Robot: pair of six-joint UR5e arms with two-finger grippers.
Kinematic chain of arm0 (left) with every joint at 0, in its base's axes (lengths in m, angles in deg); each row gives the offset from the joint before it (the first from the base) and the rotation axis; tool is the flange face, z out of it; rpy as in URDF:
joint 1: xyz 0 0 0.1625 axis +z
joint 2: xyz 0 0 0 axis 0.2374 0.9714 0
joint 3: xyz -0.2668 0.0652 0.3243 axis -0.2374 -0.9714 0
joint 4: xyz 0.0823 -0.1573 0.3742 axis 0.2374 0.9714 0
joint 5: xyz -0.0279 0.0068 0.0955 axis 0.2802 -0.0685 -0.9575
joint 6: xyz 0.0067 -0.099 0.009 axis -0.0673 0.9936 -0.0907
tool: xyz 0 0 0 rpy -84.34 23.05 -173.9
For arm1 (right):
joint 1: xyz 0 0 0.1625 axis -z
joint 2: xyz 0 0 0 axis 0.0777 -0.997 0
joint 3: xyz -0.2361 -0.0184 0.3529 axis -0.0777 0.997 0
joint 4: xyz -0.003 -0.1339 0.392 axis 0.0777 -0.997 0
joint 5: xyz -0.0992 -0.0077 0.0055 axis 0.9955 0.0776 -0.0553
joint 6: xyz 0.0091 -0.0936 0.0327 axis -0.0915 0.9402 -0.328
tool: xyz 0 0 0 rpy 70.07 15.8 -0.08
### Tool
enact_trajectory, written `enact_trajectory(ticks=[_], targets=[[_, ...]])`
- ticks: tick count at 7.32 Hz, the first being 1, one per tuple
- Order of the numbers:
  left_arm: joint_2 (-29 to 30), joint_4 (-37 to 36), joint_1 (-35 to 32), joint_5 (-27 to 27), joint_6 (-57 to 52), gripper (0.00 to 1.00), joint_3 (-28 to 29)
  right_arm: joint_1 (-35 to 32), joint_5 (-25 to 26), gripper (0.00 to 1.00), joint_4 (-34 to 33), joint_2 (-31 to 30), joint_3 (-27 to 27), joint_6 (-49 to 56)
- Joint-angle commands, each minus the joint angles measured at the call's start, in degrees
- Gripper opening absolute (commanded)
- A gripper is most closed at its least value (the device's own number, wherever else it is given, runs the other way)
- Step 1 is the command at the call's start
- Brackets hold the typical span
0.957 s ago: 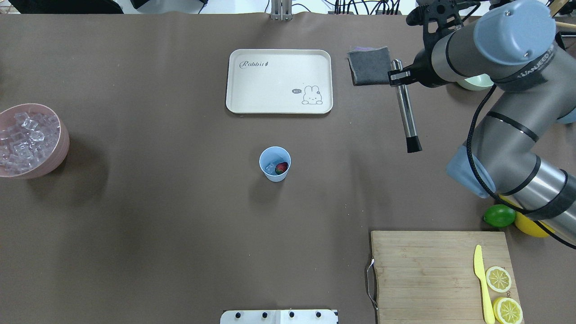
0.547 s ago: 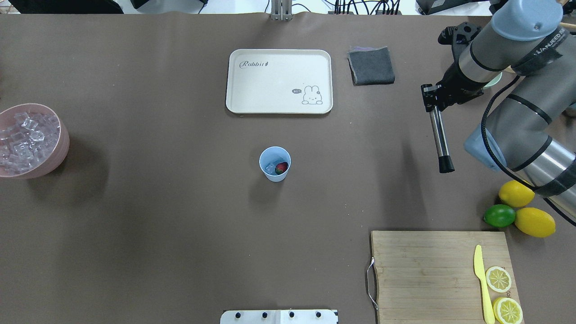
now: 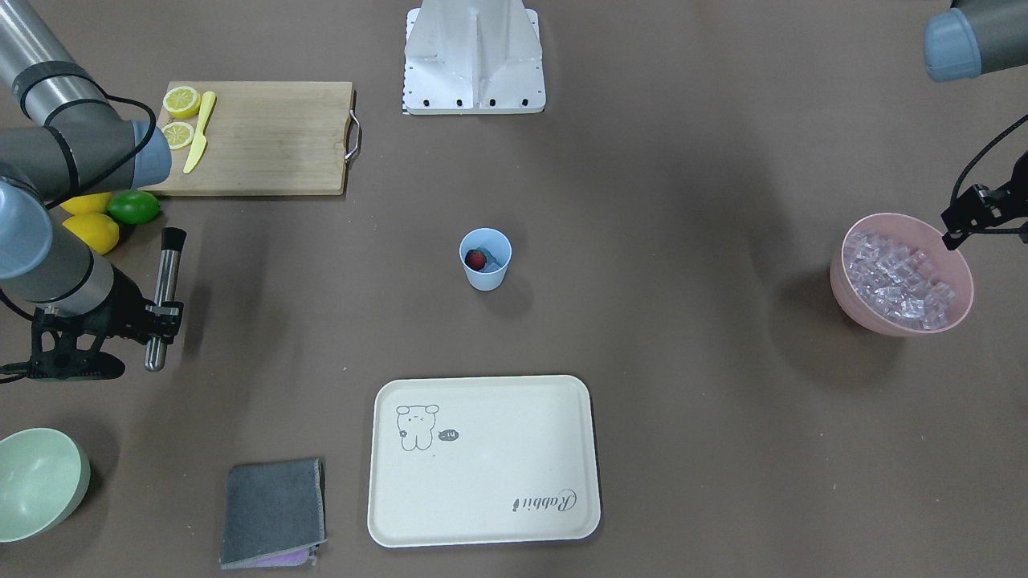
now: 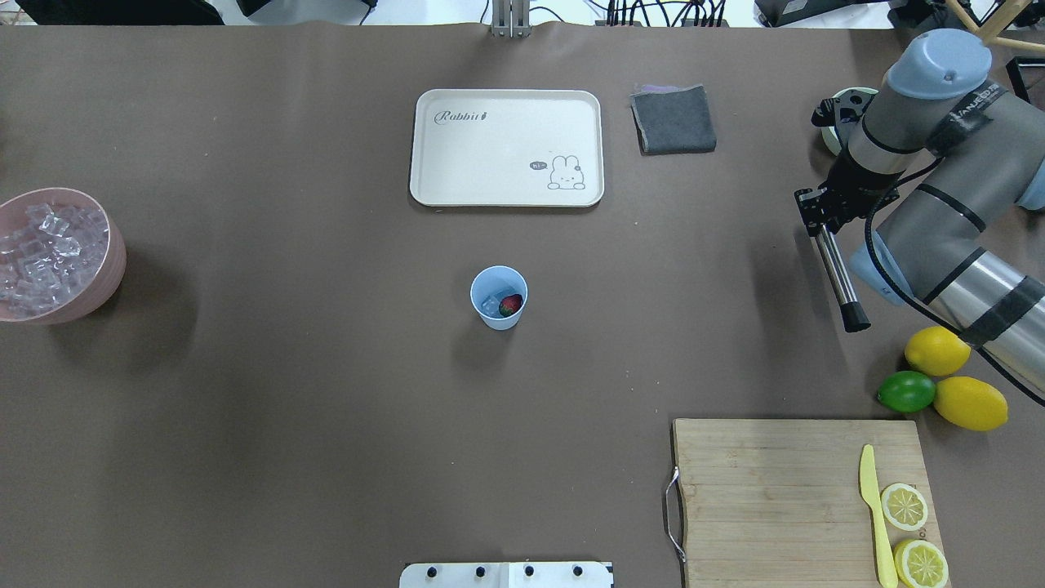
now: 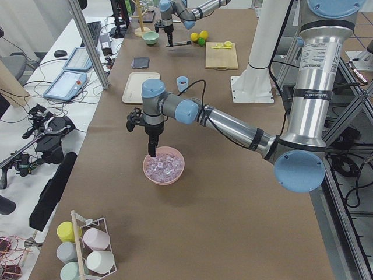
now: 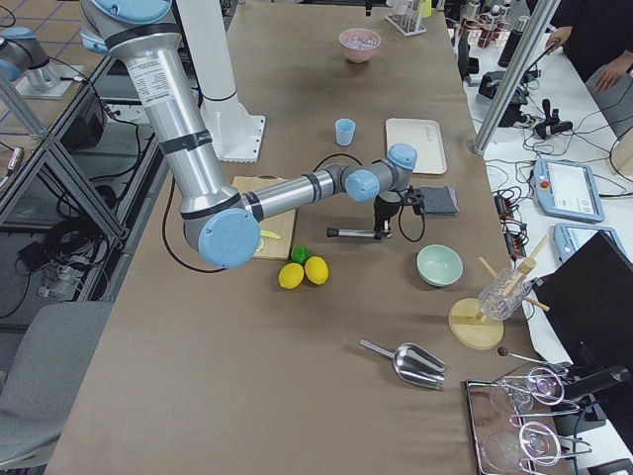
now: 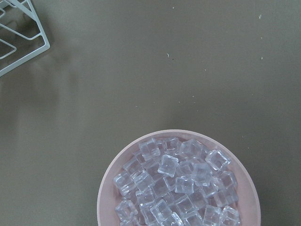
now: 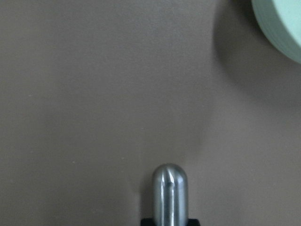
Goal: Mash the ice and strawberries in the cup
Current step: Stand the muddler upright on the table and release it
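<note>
The light blue cup stands mid-table, also in the front view. Inside lie a red strawberry and a clear ice cube. My right gripper is shut on a steel muddler with a black tip, held nearly level over the table far right of the cup; the front view and the right wrist view show it too. My left gripper hovers over the pink bowl full of ice. I cannot tell whether it is open or shut.
A cream tray and a grey cloth lie behind the cup. A cutting board with lemon slices and a yellow knife is front right. Two lemons and a lime lie near the muddler tip. A pale green bowl sits beside the right wrist.
My right arm has swung to the right and back toward the robot with the muddler, from beside the grey cloth toward the lemons. Cup and pink bowl have not moved.
</note>
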Motion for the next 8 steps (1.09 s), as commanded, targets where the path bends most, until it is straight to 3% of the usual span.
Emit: enact_trajectory(ticks=[1, 2, 3, 6, 8], targets=[[0.0, 0.0, 0.0, -0.1, 0.0, 0.98, -0.1, -0.8, -0.2, 0.0, 5.5, 0.3, 4.8, 0.7], [0.1, -0.1, 0.0, -0.1, 0.0, 0.98, -0.1, -1.1, -0.4, 0.35, 5.4, 0.2, 4.9, 0.4], [0.1, -0.1, 0.0, -0.1, 0.1, 0.98, -0.3, -1.8, -0.7, 0.99, 5.4, 0.2, 4.6, 0.3], [0.4, -0.2, 0.0, 0.0, -0.1, 0.98, -0.1, -6.7, -6.0, 1.0, 5.2, -1.1, 3.5, 1.2], [1.2, 0.0, -0.1, 0.1, -0.6, 0.98, 1.6, -13.1, -8.0, 1.0, 3.9, -4.9, -0.9, 5.0]])
